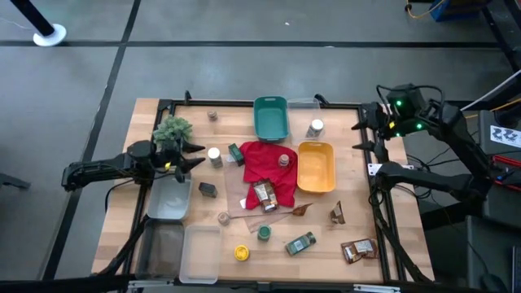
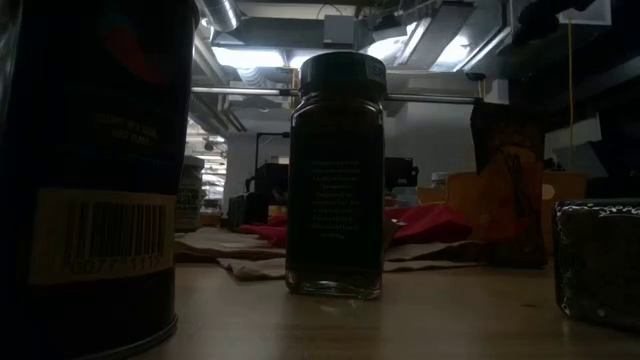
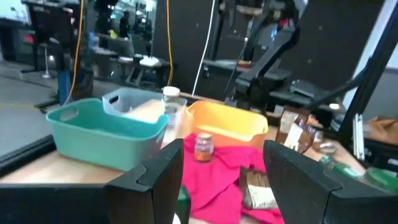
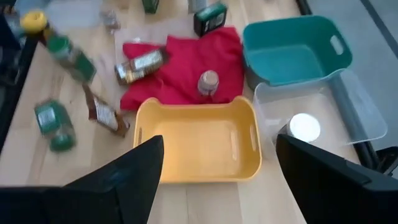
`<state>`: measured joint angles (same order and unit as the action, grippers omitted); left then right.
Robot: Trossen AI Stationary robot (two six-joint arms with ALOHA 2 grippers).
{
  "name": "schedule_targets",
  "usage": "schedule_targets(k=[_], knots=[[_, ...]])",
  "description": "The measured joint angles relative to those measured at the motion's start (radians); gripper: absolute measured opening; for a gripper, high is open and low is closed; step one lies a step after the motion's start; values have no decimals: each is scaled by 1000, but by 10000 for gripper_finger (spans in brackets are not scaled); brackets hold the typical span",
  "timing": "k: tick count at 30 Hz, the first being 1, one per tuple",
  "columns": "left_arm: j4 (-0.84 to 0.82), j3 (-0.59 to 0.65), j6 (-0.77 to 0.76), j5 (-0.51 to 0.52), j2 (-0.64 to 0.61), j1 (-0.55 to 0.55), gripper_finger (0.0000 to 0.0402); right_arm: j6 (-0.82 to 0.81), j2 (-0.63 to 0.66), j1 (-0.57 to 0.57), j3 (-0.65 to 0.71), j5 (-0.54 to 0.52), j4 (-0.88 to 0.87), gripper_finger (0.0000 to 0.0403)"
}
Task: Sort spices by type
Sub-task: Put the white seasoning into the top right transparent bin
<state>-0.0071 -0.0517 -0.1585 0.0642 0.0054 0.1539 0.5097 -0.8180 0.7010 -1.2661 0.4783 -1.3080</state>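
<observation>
High view is showing the sorting barely started: spice jars, tins and foil packets are lying scattered over the tabletop (image 1: 122,236), several on or beside the red cloth (image 1: 269,163). The yellow bin (image 1: 316,185) and teal bin (image 1: 271,130) are sitting empty, as the right wrist view confirms. A white-lidded jar (image 1: 316,127) is standing in or right against the clear bin (image 1: 303,104) at the back; which of the two is hard to tell. A tan-lidded jar (image 1: 284,160) is resting on the cloth, a yellow-lidded jar (image 1: 241,253) and a green-lidded jar (image 1: 264,233) are lying near the front, and a brown packet (image 1: 358,250) is sitting near the front right corner.

The left gripper (image 1: 189,156) is hovering beside the small plant (image 1: 172,130), its fingers standing apart and holding nothing. The right gripper (image 1: 362,135) is moving wide open and empty at the right edge, well apart from the spices.

Low view is mostly blocked by a dark jar (image 2: 336,175) and a tin (image 2: 95,170) close to the lens, so labels are staying unreadable.
</observation>
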Motion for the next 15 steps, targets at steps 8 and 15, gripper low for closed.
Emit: schedule_targets(k=[8, 15], knots=[[41, -2, -24, 24, 0, 0, 205, 106, 132, 0, 165, 153, 9, 310], [-1, -2, -107, 76, 0, 0, 205, 100, 223, 0, 258, 159, 88, 310]])
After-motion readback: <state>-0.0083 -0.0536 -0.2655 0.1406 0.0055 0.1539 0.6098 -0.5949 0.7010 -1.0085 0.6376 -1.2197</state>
